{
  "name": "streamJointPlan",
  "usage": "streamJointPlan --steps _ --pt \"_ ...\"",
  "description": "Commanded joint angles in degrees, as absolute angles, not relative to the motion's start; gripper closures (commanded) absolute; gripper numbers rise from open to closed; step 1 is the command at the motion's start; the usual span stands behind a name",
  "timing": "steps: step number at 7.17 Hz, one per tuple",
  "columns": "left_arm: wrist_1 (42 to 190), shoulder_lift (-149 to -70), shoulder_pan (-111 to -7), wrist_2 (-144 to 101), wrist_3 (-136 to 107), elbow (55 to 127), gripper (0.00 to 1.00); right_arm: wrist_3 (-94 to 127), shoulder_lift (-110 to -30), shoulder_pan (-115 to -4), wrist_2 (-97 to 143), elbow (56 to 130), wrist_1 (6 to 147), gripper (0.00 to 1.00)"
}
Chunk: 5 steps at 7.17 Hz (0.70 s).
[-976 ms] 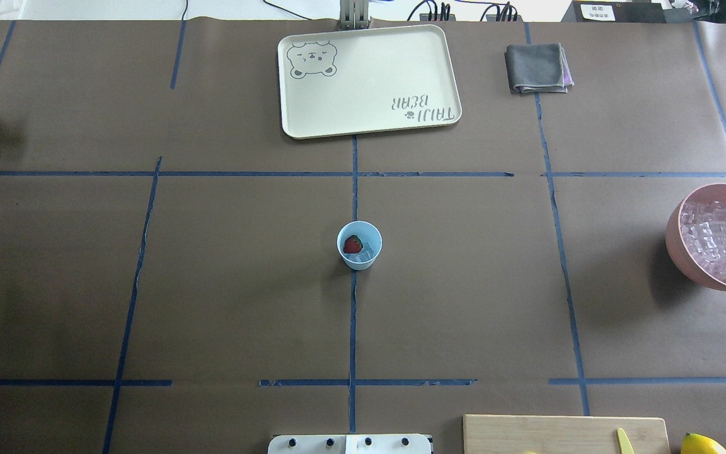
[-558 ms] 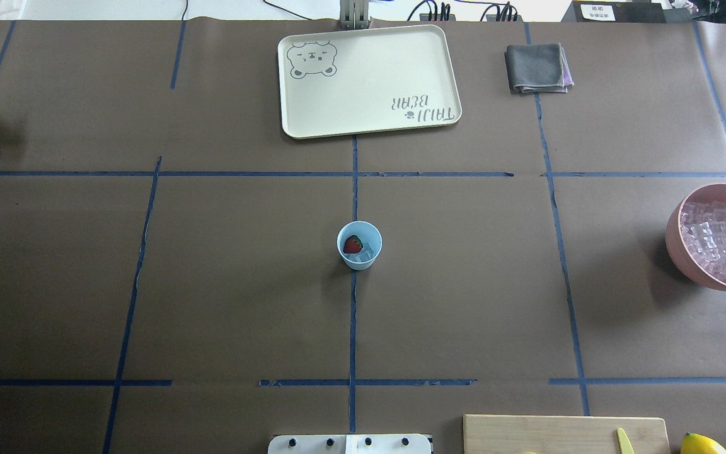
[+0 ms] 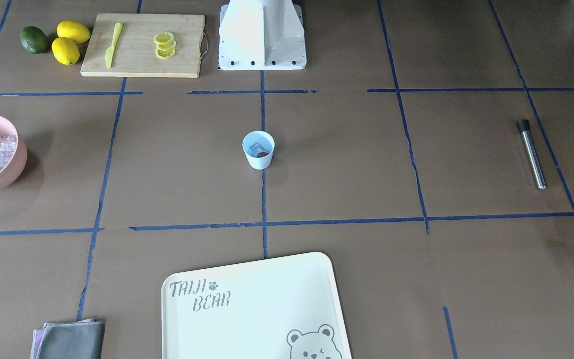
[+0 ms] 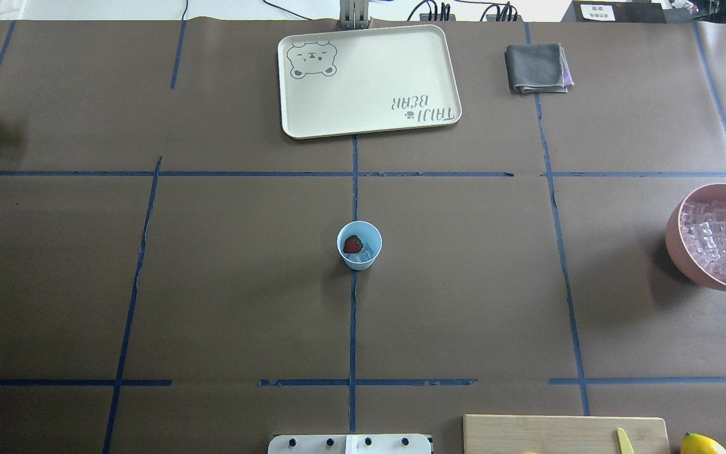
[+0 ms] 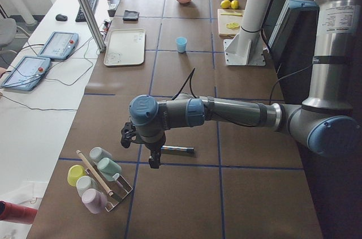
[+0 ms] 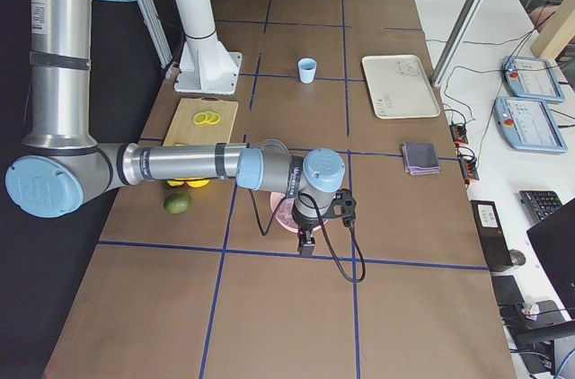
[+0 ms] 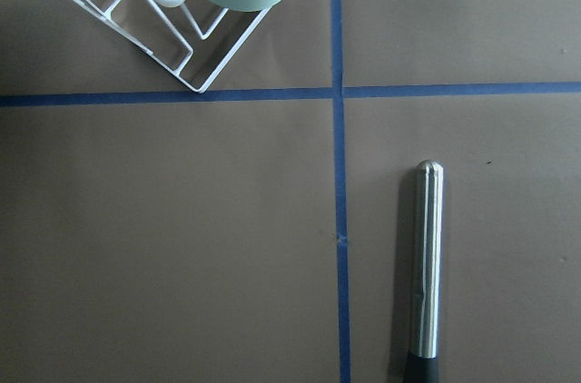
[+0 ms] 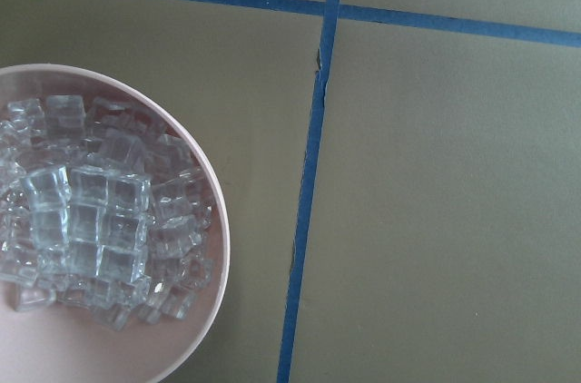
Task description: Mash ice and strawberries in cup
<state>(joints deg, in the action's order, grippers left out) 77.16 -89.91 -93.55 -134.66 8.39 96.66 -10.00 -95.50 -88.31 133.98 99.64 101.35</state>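
Observation:
The pale blue cup (image 4: pixel 359 260) stands at the table's middle, also in the front-facing view (image 3: pixel 258 160). Inside lie a red strawberry (image 4: pixel 353 244) and clear ice cubes (image 4: pixel 368 251). My left gripper (image 5: pixel 154 162) shows only in the exterior left view, pointing down beside a steel muddler (image 5: pixel 177 149), far from the cup; it is open. The muddler (image 7: pixel 424 265) lies flat in the left wrist view. My right gripper (image 6: pixel 306 247) shows only in the exterior right view, over the pink bowl (image 6: pixel 280 210); it is open.
The pink bowl (image 4: pixel 678 249) of ice cubes (image 8: pixel 86 220) sits at the right edge. A cream tray (image 4: pixel 369 79) and grey cloth (image 4: pixel 536 66) lie at the far side. A cutting board (image 3: pixel 142 45) with lemon slices and lemons (image 3: pixel 70 42) are near, and a cup rack (image 7: pixel 195 38) is at the left edge.

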Motion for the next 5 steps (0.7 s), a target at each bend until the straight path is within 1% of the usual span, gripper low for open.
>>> streamJointPlan --steps 1,2,4,5 --pt "76.99 -89.39 -93.17 -134.3 7.91 96.6 0.0 -9.5 -95.19 -88.51 135.08 100.62 101.34 0.0" --pt "77.25 -88.6 -91.86 -134.3 8.0 95.55 0.0 -9.49 -94.66 -88.51 135.26 100.98 101.25 0.0" --pt "77.08 -88.07 -91.58 -134.73 8.0 95.45 0.0 -9.32 -94.66 -88.51 136.14 103.61 101.34 0.0" --pt "77.43 -86.5 -91.58 -134.91 8.52 95.8 0.0 -9.4 -94.66 -88.42 136.06 103.54 101.25 0.0"
